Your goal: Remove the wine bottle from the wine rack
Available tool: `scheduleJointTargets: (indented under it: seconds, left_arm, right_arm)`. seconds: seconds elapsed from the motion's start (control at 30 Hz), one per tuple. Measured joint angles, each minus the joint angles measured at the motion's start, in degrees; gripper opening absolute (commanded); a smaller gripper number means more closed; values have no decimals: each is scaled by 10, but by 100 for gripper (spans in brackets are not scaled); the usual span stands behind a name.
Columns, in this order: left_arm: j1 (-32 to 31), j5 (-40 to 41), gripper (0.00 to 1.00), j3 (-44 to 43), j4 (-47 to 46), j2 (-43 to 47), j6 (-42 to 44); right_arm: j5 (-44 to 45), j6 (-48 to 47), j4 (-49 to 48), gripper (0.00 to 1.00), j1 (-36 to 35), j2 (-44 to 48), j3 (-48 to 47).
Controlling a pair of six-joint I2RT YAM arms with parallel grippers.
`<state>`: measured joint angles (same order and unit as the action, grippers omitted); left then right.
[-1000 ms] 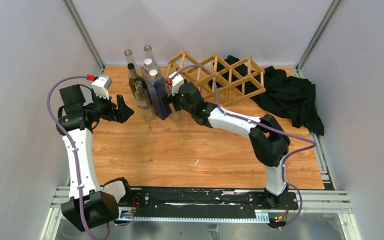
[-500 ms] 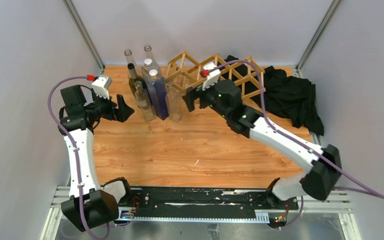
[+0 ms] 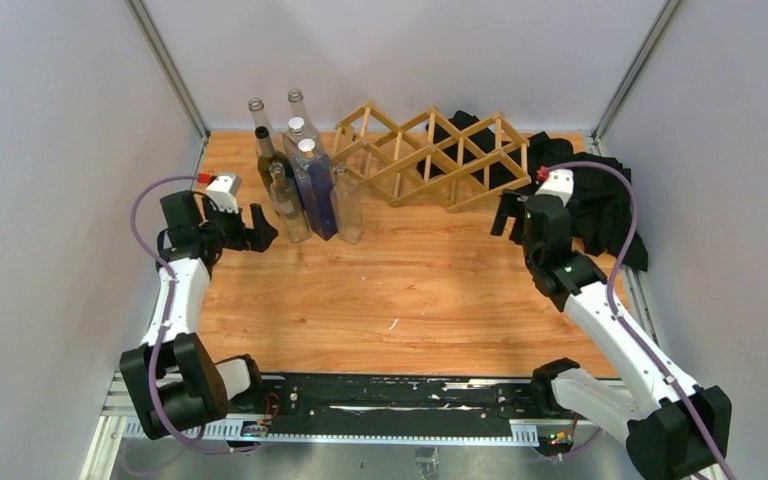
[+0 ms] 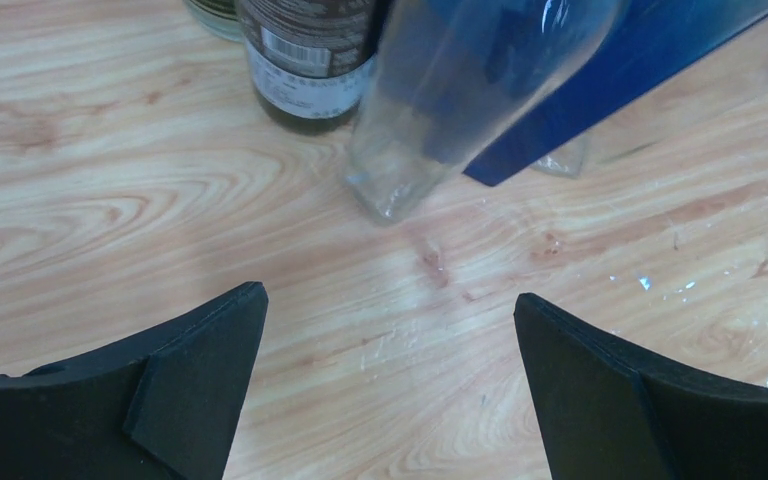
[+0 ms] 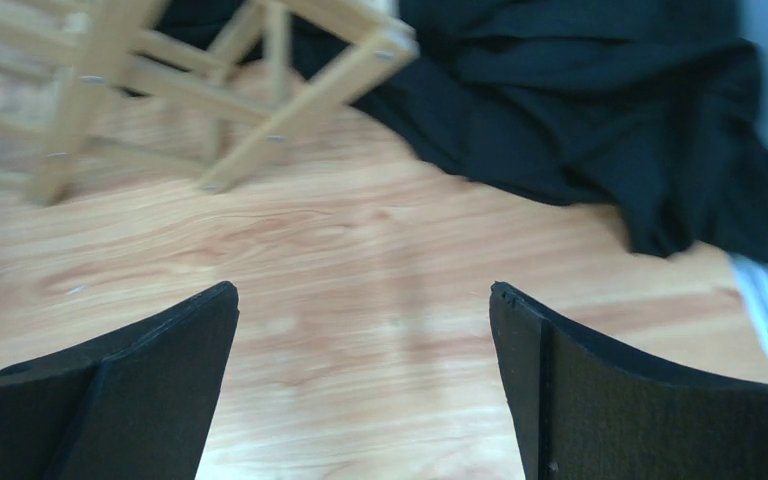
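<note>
Wood-slat rack (image 3: 430,155), 12 o'clock on desk (image 3: 410,300): every diamond vacant, no bottle lodged. Clear bottle (image 3: 348,208) stands upright on desk at 11 o'clock, just off rack's L end and close by blue bottle (image 3: 315,190); contact betw. the two cannot be told. Other bottles (image 3: 282,195) grouped behind and to L.

Change: 1 s ago R tool (image 3: 505,215) was at the clear bottle. It has since swung away to 2 o'clock and now sits by rack's R end, near black cloth (image 3: 585,195). Jaws spread wide, nothing held; wrist view shows only bare desk betw. them. L tool (image 3: 262,232) at 9 o'clock has edged nearer the bottles, jaws likewise wide, empty.

Judgement: bottle is off rack and let go; task looks complete, R arm prob. retreating.

Surface: orange-brown wood-grain, faint scuffs and white flecks. Room: pale grey walls (image 3: 40,150) on three sides, metal posts (image 3: 165,65) in rear corners, black rail (image 3: 390,392) w/ arm bases at 6 o'clock.
</note>
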<state>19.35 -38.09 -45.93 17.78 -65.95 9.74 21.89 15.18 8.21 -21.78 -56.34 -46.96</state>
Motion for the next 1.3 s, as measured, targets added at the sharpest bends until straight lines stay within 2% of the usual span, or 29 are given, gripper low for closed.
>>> scheduleJointTargets:
  seconds: [0.2, 0.4, 0.57, 0.63, 0.77, 0.83, 0.87, 0.9, 0.93, 0.97, 1.07, 1.13, 1.3]
  left_arm:
    - [-80, 64, 100, 82, -164, -32, -24]
    - [-124, 102, 100, 144, -318, -66, -36]
    - [-125, 121, 100, 222, -452, -78, -44]
    - [-125, 125, 100, 271, -540, -82, -51]
    - [-128, 147, 100, 338, -661, -98, -67]
    - [-139, 175, 100, 363, -705, -96, -67]
    - [-144, 194, 100, 383, -761, -106, -67]
    - [-159, 203, 100, 392, -787, -112, -67]
    - [-171, 218, 100, 400, -816, -125, -67]
    - [-178, 227, 100, 398, -807, -128, -66]
    - [-183, 257, 100, 374, -790, -128, -67]
    - [-183, 267, 100, 363, -799, -127, -66]
    - [-183, 280, 100, 358, -801, -127, -67]
  right_arm:
    - [154, -5, -39, 99, 25, 63, 110]
    - [261, -13, -109, 98, 62, 42, 184]
    - [276, -26, -215, 95, 99, -27, 236]
    - [266, -49, -294, 94, 110, -64, 270]
    - [241, -77, -381, 93, 124, -120, 288]
    - [226, -90, -441, 80, 132, -146, 302]
    - [217, -102, -486, 73, 133, -165, 313]
    - [212, -109, -504, 63, 133, -176, 317]
    - [198, -121, -524, 93, 133, -192, 321]
    - [179, -134, -535, 98, 133, -204, 322]
    - [98, -163, -568, 100, 139, -219, 324]
    - [55, -173, -647, 100, 153, -243, 343]
    - [13, -182, -648, 100, 161, -245, 347]
